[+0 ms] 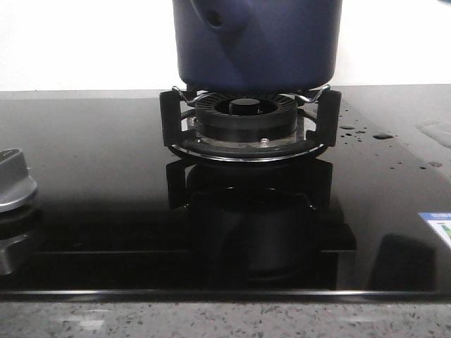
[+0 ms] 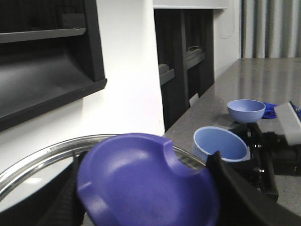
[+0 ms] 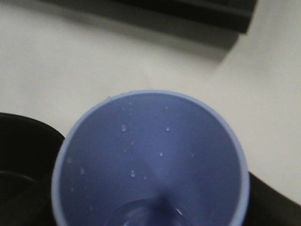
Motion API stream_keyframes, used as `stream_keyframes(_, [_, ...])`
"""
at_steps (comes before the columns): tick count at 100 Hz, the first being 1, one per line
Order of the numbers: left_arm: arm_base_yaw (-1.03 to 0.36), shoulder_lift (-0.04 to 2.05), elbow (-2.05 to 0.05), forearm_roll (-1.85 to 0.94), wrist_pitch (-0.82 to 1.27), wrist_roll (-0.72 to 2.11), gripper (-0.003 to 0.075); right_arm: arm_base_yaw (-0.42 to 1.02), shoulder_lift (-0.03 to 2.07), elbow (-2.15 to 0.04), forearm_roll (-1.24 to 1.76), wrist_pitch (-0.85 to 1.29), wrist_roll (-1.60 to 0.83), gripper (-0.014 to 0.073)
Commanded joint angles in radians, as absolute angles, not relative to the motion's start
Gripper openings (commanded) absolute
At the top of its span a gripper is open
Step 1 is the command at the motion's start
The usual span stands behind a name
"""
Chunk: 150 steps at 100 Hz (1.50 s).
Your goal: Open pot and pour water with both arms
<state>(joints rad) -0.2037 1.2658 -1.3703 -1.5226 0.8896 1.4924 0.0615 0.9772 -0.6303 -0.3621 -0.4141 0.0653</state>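
Pot (image 1: 257, 42): navy, matte, straight-walled.

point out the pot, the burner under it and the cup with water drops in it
pot (image 1: 282, 42), front view, on its dark blue side wall
burner (image 1: 244, 115), front view, on the black ring top
cup (image 3: 155, 155), right wrist view, on its wet inner wall

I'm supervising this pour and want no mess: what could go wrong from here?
The cup is wet inside, with a little water at its bottom; tipped away from the pot, it could add to the droplets on the cooktop. The lid, held by the left gripper, might slip.
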Motion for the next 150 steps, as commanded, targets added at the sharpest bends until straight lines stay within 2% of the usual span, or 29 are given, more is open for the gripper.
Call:
stream_keyframes(1, [-0.188, 1.201, -1.372, -1.607, 0.885, 1.479, 0.0295, 0.114, 0.980, -0.741, -0.438, -0.450, 0.066, 0.0199])
stream_keyframes(24, [-0.188, 1.147, -1.346, -1.602, 0.888, 1.479, 0.0295, 0.237, 1.105, -0.949, -0.544, -0.349, 0.066, 0.0199])
stream_keyframes(54, [-0.188, 1.112, -1.346, -1.602, 0.888, 1.479, 0.0294, 0.270, 1.265, -1.132, -0.935, -0.306, 0.066, 0.0198])
stream_keyframes(92, [-0.188, 1.105, -1.346, -1.602, 0.896, 1.477, 0.0295, 0.280, 1.354, -1.149, -1.239, -0.342, 0.064, 0.0198])
stream_keyframes(115, [-0.188, 1.105, -1.346, -1.602, 0.899, 1.477, 0.0294, 0.301, 1.372, -1.149, -1.482, -0.321, -0.019, 0.0198])
stream_keyframes(150, [-0.188, 1.105, -1.346, -1.601, 0.903, 1.477, 0.0294, 0.301, 1.374, -1.196, -1.596, -0.211, -0.023, 0.0198])
